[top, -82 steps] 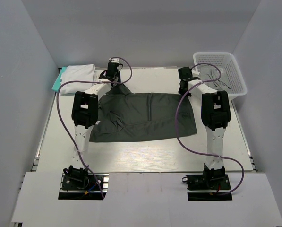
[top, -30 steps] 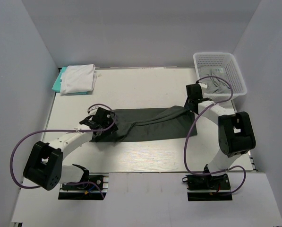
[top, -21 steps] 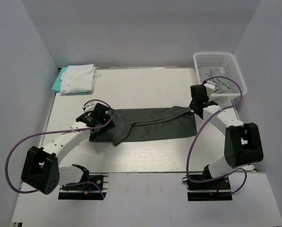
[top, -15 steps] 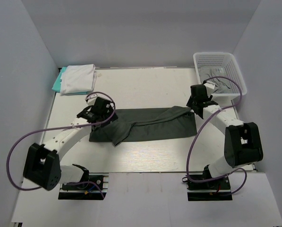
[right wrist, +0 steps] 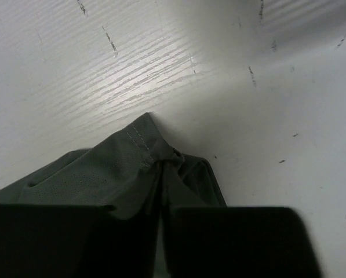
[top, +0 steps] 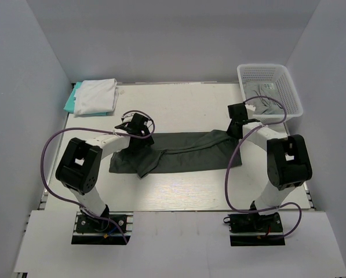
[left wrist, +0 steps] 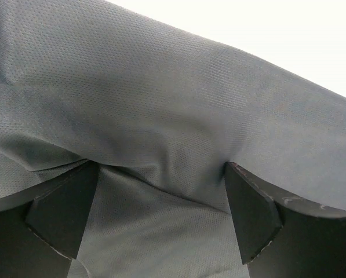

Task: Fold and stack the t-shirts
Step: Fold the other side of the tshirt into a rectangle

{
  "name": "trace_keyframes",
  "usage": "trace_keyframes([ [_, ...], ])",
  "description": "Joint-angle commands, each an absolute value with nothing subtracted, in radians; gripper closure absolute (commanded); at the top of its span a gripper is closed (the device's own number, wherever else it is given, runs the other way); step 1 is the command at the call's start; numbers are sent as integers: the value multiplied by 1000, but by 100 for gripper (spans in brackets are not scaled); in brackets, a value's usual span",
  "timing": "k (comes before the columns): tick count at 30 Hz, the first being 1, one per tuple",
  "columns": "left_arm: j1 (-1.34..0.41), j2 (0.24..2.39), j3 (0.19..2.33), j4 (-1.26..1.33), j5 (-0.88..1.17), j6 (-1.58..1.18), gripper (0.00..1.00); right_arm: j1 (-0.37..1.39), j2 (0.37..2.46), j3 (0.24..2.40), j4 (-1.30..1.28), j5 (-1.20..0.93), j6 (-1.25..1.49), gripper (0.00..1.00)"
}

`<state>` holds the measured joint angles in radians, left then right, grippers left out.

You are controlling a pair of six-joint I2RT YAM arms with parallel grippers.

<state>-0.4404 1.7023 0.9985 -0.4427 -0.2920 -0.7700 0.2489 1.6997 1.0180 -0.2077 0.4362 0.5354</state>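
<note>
White tabletop (top: 184, 191), plain grey walls (top: 173, 40) on three sides. Charcoal t-shirt (top: 184, 152) lies mid-tabletop as a long strip. Left pincer (left wrist: 155, 220) spread wide at the strip's left end, cloth bulging between its fingers. Right pincer (right wrist: 164, 243) narrow, pinching the fold at the right end; its fingers are blurred. White t-shirt (top: 97, 95) at far left covers the teal t-shirt (top: 70, 103), only an edge showing. Lighter grey t-shirt (top: 262, 95) in the basket (top: 288, 87), shape unclear.

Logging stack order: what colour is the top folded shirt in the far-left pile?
White t-shirt, over a teal t-shirt; best in the top external view.
</note>
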Motion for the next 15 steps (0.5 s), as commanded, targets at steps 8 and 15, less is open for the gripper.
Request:
trace_keyframes([
  [8,-434,1715,992,-460,-324,-773,0,244,1689,1115,-222,434,551,100],
  [15,-434,1733,983,-471,-333,-782,0,242,1629,1121,-94,312,434,100],
])
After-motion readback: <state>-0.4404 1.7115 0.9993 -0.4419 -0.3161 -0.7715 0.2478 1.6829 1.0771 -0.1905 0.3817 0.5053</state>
